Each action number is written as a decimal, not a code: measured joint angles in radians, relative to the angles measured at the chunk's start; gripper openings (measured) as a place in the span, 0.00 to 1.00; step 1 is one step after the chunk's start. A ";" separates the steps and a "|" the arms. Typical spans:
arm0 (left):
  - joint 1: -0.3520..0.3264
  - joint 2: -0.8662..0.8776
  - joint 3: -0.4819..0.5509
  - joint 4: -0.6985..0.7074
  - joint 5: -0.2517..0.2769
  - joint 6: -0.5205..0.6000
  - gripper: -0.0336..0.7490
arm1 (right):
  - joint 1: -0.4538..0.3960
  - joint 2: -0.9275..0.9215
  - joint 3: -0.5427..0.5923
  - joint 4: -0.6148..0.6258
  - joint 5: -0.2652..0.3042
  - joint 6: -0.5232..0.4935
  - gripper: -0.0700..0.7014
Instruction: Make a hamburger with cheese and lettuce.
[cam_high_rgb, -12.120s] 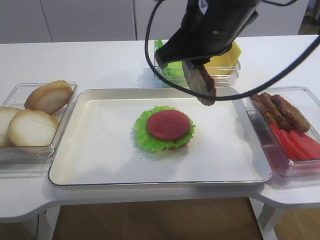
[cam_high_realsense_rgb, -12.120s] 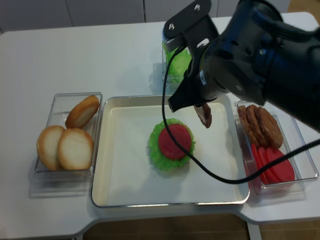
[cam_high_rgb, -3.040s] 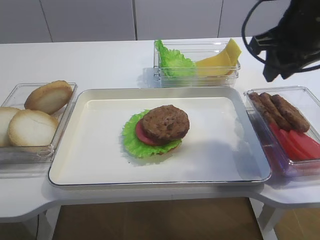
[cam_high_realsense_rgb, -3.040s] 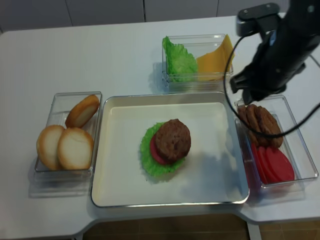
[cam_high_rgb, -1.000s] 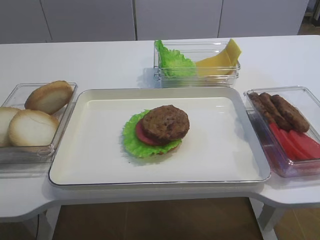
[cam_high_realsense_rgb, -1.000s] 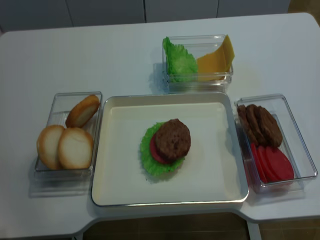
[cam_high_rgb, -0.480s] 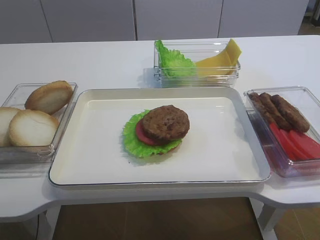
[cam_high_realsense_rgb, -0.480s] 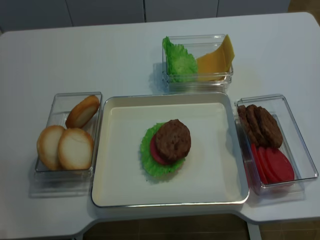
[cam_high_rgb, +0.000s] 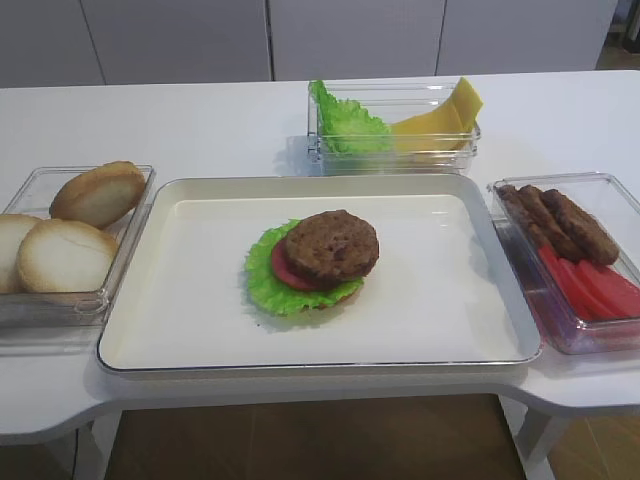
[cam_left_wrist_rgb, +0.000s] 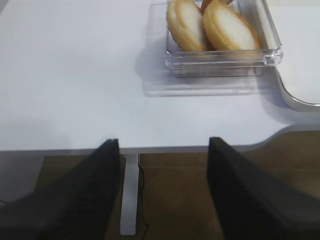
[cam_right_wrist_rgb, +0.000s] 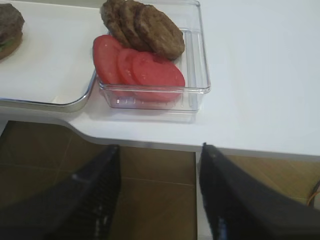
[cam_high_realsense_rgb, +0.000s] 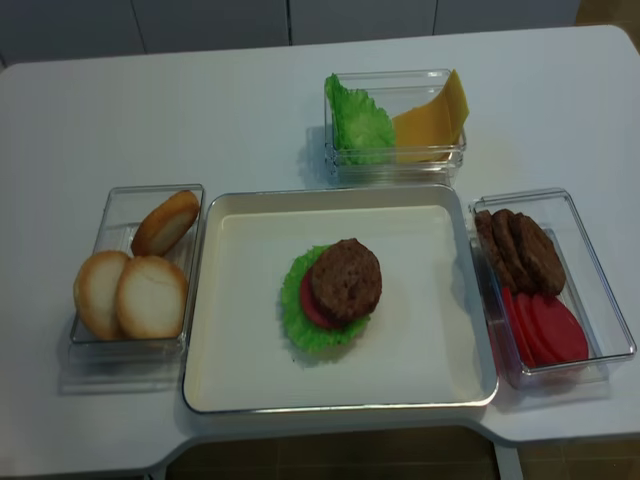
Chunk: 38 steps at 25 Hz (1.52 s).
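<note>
The hamburger lies in the middle of the cream tray: pale bun base, frilly lettuce leaf, red slice and brown patty on top; it also shows as the stack and at the edge as the patty. Yellow cheese leans in the back clear box beside loose lettuce. My right gripper hangs open and empty over the floor, in front of the table edge. My left gripper is likewise open and empty off the front edge. Neither shows in the high views.
A clear box of bun halves stands left of the tray, seen close as the bun box. At the right a clear box holds brown patties and red tomato slices. The white table's front edge curves inward.
The patty that my right gripper held above the tray now rests on the stack. The right arm has drawn back out of the high views. Nothing has moved over the last second.
</note>
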 joint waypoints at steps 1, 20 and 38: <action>0.000 0.000 0.000 0.000 0.000 0.000 0.57 | 0.000 0.000 0.000 0.000 0.000 0.000 0.62; 0.000 0.000 0.000 0.000 0.000 0.000 0.57 | -0.149 0.000 0.000 0.000 0.000 0.000 0.62; 0.000 0.000 0.000 0.000 0.000 0.000 0.57 | -0.150 0.000 0.000 0.000 0.000 0.000 0.62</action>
